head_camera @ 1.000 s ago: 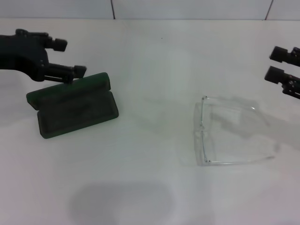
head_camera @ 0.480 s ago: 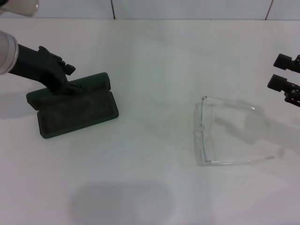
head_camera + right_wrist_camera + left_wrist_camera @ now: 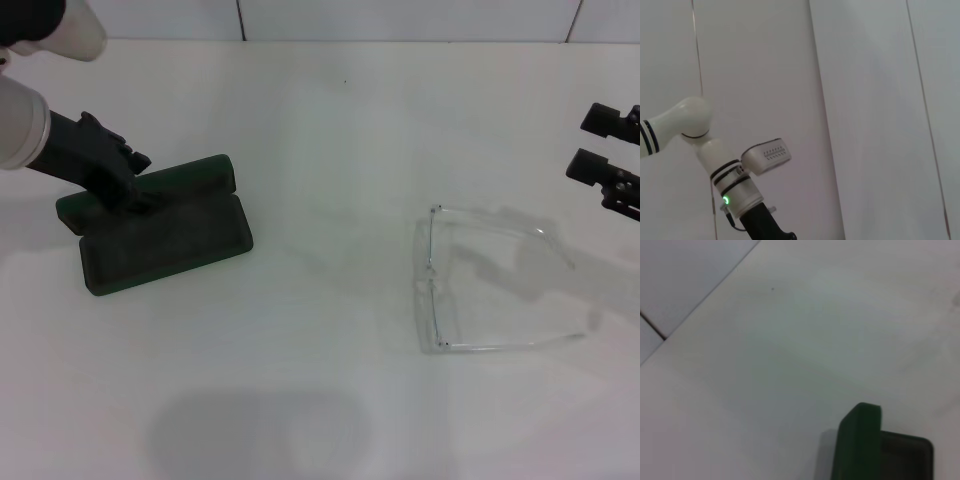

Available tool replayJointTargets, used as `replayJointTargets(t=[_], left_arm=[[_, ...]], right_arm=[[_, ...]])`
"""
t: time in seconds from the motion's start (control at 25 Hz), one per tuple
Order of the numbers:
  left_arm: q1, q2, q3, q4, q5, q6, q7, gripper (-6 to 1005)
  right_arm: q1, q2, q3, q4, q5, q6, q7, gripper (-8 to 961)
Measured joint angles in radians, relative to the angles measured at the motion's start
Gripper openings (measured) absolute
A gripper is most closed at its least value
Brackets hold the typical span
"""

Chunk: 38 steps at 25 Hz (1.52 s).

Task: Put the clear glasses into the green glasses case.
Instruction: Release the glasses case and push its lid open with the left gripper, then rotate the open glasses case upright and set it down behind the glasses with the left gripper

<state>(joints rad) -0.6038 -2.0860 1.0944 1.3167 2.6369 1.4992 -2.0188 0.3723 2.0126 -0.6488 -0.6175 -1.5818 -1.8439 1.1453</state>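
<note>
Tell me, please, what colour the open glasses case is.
Dark green outside, with darker grey-green lining; the green glasses case shows best in the head view.

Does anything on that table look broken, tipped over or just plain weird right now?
Nothing stands out. The glasses lie unfolded on the table, whole as far as I can tell. The case lies open, with the left gripper down at its lid. The right gripper waits at the table's far right side.

The left claw (image 3: pixel 135 190) has swung down from above onto the green glasses case (image 3: pixel 160 228) lid
</note>
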Motion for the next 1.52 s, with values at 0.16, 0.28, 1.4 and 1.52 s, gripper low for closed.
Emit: replayJointTargets(t=[0.16,0.28,1.4,1.52], left_arm=[[-0.018,0.001,0.009,-0.042,0.025,-0.040,0.001,528],[-0.041,0.001,0.015,-0.091,0.040,-0.063,0.001,520],[-0.051,-0.003,0.083,-0.048,0.058,-0.015,-0.052,226],[-0.030,-0.004,0.137,0.015,0.020,0.010,-0.068,225]], right_arm=[[0.007,0.000,0.000,0.015,0.005,0.003,-0.015,556],[0.007,-0.001,0.000,0.016,0.011,0.008,-0.015,555],[0.011,-0.001,0.003,0.036,0.044,0.057,-0.070,553],[0.004,-0.002,0.044,0.060,0.055,0.052,-0.087,553]])
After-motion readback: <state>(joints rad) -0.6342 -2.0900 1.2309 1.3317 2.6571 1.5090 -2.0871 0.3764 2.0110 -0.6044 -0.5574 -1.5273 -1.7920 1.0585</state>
